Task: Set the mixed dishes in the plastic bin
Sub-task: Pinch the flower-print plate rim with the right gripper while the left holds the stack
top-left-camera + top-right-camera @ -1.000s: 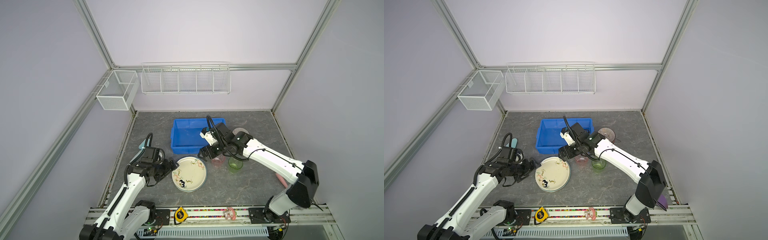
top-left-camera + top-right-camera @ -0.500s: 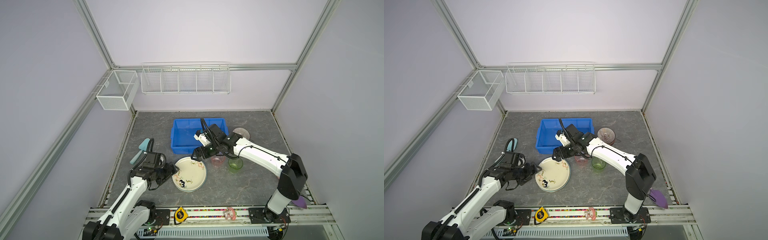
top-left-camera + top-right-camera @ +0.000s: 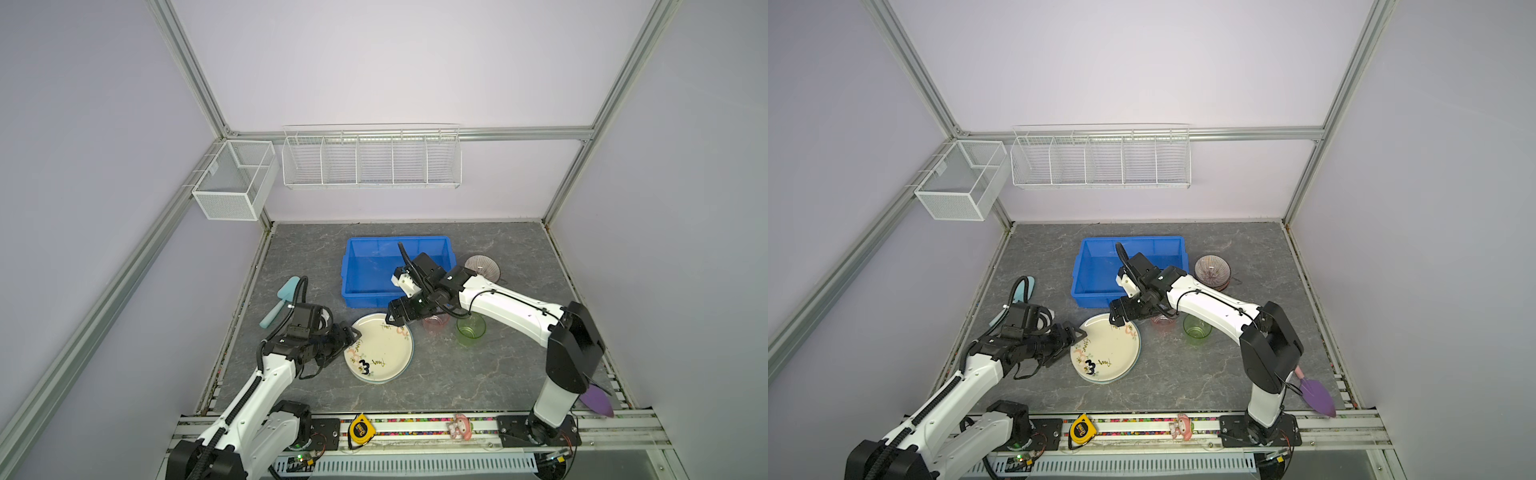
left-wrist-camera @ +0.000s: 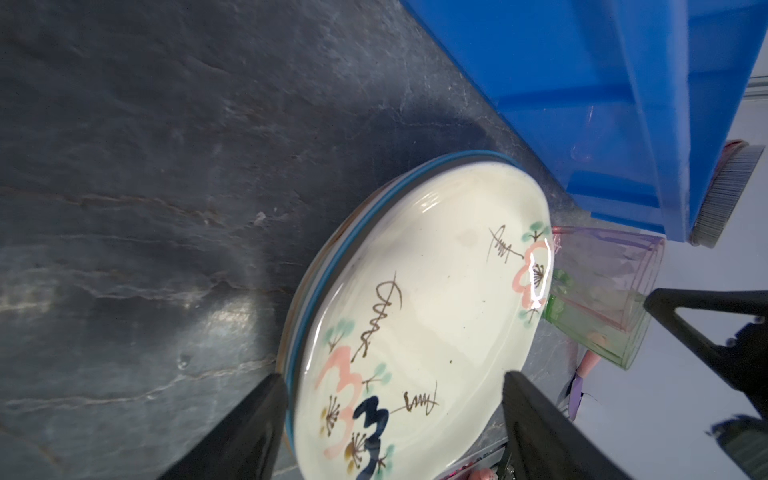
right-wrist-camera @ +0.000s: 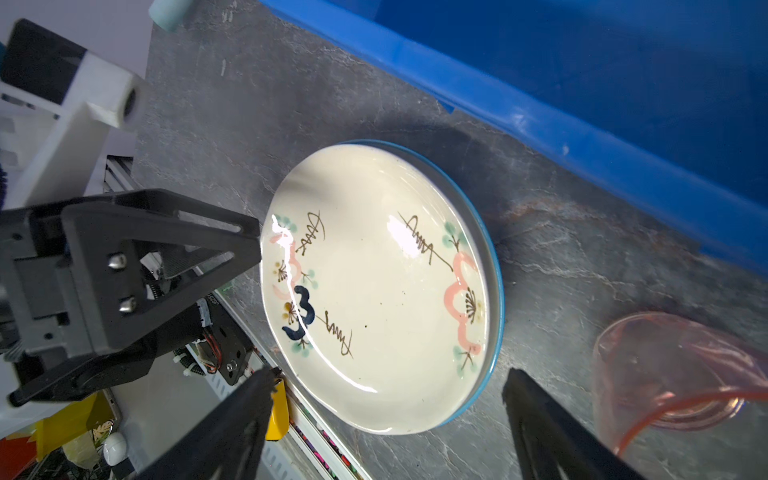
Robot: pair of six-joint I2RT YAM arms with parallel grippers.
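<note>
Nothing of the task looks done yet, and every dish in view sits on the table. At the far left a teal scoop lies near the wall, no part of the job. Next, the left pincer is spread wide at the left rim of the cream floral plate. The wrist view shows that rim between its jaws, one low by the table and one over the plate's face, not closed on it. At least one blue-rimmed plate lies under the cream one. The stack sits just in front of the blue bin, whose visible floor holds no dish; the right arm hides part of it. The right pincer hovers over the plate's far rim, jaws wide apart and holding nothing. To the right the pink cup stands just beside the plate, then the green cup. A patterned bowl sits by the bin's right wall and a purple scoop at the far right edge. So plates, cups and bowl are all left to move. The bin's raised near wall must be cleared, and both pincers crowd one plate. Open table lies in front of the stack.
</note>
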